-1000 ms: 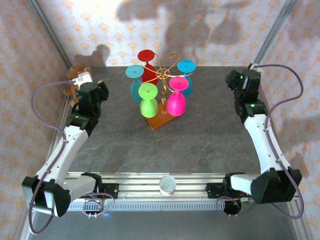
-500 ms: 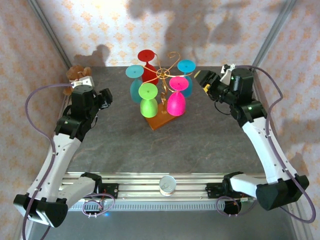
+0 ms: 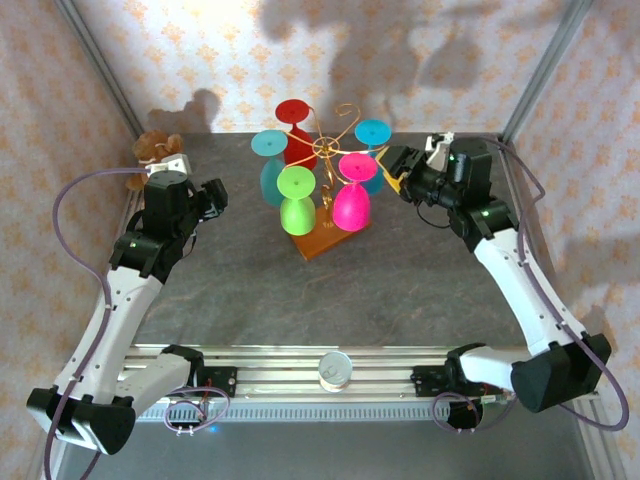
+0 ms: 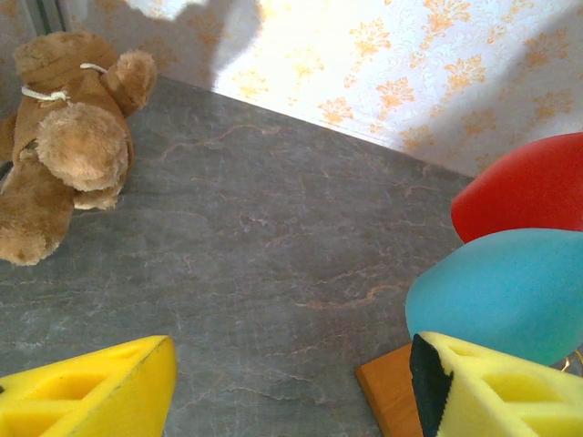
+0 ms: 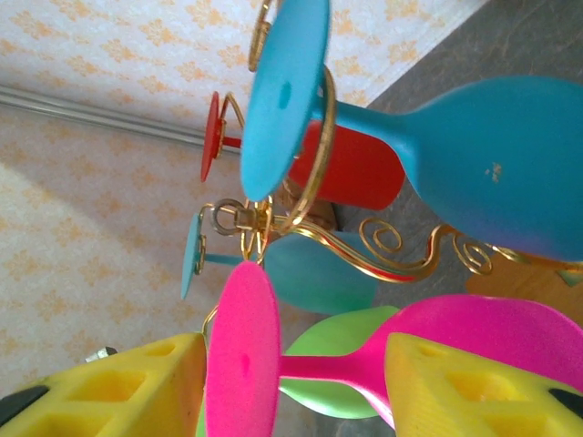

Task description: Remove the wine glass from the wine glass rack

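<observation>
Wine glass in pink [image 3: 352,203] hangs bowl-down on the rack [image 3: 320,242] in the middle of the surface [image 3: 300,300], stem upright. The right arm's jaws, spread and empty, sit just beside it, pointing inward. The left arm's jaws, also spread and empty, are well apart from the rack, so the right side looks better placed. The right wrist view shows the pink stem [image 5: 319,364] crossing the gap ahead of the yellow pads [image 5: 109,391]. The overhead view hides that alignment, but shows a blue glass [image 3: 372,150] close by.
</observation>
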{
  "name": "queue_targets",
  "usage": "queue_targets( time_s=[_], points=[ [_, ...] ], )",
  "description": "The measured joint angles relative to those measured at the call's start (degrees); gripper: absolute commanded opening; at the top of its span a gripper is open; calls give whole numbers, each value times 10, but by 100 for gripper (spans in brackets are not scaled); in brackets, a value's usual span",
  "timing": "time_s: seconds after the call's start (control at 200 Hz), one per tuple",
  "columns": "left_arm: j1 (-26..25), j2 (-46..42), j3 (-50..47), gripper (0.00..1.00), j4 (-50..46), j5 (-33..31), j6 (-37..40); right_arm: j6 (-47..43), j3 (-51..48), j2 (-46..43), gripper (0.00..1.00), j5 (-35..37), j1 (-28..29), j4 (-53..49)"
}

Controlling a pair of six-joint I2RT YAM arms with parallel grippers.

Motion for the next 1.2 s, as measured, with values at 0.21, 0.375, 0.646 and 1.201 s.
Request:
queue_targets(
  time_s=[0.21,0.375,0.646,1.201],
  points=[
    [0,-7,-8,70,1,0,0,12,0,15,44,-8,14,10],
    [0,-17,-19,70,2,-2,0,17,0,16,38,-11,19,24],
    [0,-17,-23,70,2,-3,0,27,0,16,27,-12,20,30],
    [0,-17,-35,70,7,-14,0,57,-1,19,0,-12,21,56]
  ],
)
